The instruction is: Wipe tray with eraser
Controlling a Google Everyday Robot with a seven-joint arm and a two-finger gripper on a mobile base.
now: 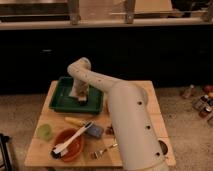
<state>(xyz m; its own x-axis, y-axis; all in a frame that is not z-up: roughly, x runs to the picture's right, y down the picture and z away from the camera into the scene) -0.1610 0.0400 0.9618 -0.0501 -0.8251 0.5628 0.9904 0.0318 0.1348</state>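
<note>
The dark green tray (62, 102) lies at the back left of the wooden table (37, 145). My white arm reaches from the lower right over the table and bends down into the tray. My gripper (80, 96) points down inside the tray, near its middle. A small pale tan eraser (81, 100) shows right under the gripper's tip, on or just above the tray floor.
An orange-red bowl (70, 146) with a white brush (74, 139) stands at the front left. A pale green cup (45, 131), a yellow stick (74, 121), a blue-grey block (94, 131) and a fork (102, 150) lie near it. Bottles (202, 102) stand on the floor at right.
</note>
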